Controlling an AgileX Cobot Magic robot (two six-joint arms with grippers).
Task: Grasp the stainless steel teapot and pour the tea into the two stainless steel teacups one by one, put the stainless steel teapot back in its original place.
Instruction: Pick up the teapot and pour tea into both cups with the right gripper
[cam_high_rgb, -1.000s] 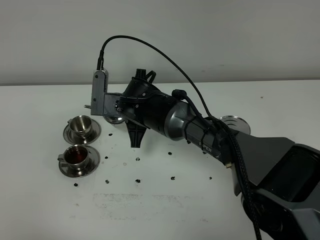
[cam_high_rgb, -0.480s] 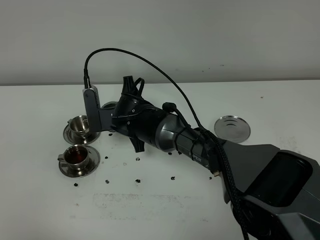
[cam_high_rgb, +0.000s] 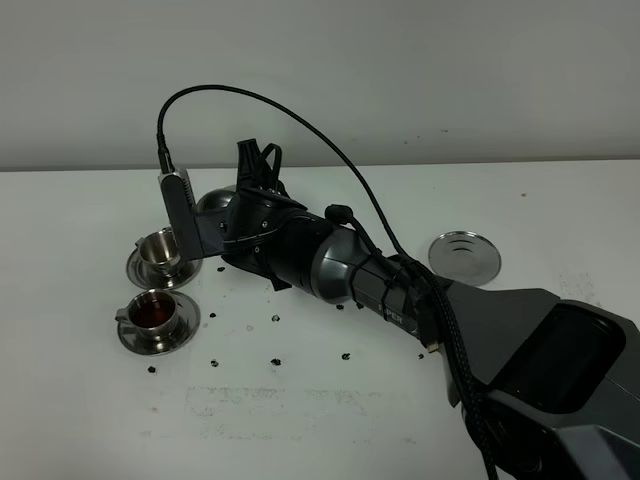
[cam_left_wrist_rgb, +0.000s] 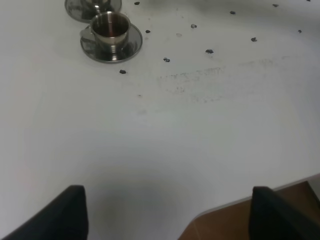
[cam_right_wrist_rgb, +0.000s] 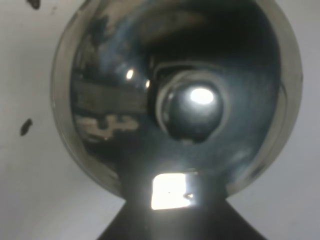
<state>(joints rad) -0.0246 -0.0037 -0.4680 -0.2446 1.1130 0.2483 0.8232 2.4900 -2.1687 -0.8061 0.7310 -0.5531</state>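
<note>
One teapot (cam_right_wrist_rgb: 175, 100), one steel disc (cam_high_rgb: 464, 256), two teacups (cam_high_rgb: 161, 249) (cam_high_rgb: 152, 311)

— How is the light in the high view?
— Soft, even, from overhead. The white table (cam_high_rgb: 300, 400) is bright, with only a faint shadow under the right arm (cam_high_rgb: 340, 265). All sharp.
— The right wrist view?
— Dim and blurred. The stainless steel teapot (cam_right_wrist_rgb: 100, 100), just ahead of the right gripper (cam_right_wrist_rgb: 172, 200), is out of focus, with white glare on its lid knob (cam_right_wrist_rgb: 200, 97).
— Left wrist?
— Bright. The fingers (cam_left_wrist_rgb: 75, 210) of the left gripper (cam_left_wrist_rgb: 167, 215) are dark and soft-edged, with grey shadow between them.
</note>
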